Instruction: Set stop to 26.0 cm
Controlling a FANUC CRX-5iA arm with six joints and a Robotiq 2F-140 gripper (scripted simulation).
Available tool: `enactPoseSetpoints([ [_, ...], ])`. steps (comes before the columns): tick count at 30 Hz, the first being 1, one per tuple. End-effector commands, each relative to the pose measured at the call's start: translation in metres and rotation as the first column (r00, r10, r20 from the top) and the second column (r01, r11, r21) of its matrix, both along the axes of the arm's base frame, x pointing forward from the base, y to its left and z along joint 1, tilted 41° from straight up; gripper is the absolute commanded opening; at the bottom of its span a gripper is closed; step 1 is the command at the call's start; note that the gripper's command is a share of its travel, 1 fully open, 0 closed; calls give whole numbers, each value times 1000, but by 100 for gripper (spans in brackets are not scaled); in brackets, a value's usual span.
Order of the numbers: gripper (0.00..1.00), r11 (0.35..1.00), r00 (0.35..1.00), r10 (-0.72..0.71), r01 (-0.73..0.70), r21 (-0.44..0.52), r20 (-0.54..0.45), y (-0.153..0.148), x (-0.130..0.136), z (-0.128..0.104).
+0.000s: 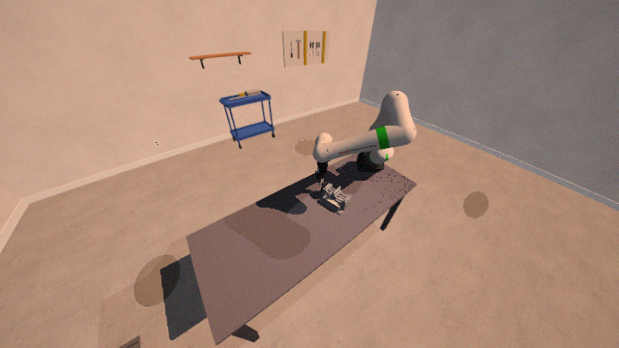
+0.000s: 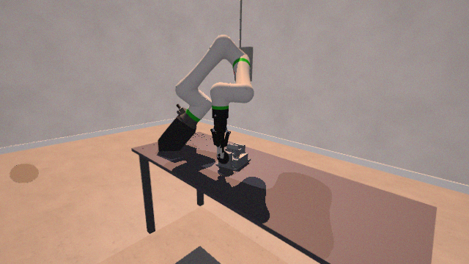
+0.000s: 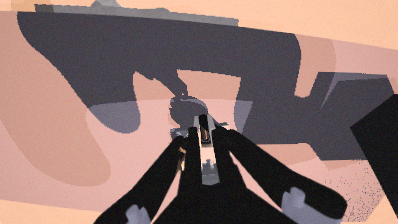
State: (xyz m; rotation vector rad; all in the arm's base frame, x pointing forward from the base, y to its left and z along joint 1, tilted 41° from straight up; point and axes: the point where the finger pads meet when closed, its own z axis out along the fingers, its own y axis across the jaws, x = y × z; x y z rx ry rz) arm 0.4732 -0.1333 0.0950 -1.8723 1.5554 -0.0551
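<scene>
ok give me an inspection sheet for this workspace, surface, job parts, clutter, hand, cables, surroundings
surface: long brown table on dark legs, crossed by the arm's shadow
job's things: small grey stop fixture near the arm's end of the table, with a dark handwheel on its near end; stop reading too small to tell
clutter: nothing seen on the table apart from the fixture
hand: hand points straight down, at the handwheel
cables: nothing seen on the table; a thin line runs up the wall behind the arm
surroundings: blue cart, orange wall shelf and tool board along the far wall, well away from the table
</scene>
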Motion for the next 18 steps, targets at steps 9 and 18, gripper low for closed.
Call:
enactPoseSetpoints([
  [9, 4, 1000, 1000, 0, 0, 0, 0, 3, 14, 2],
  [18, 4, 1000, 1000, 0, 0, 0, 0, 7, 23, 0],
])
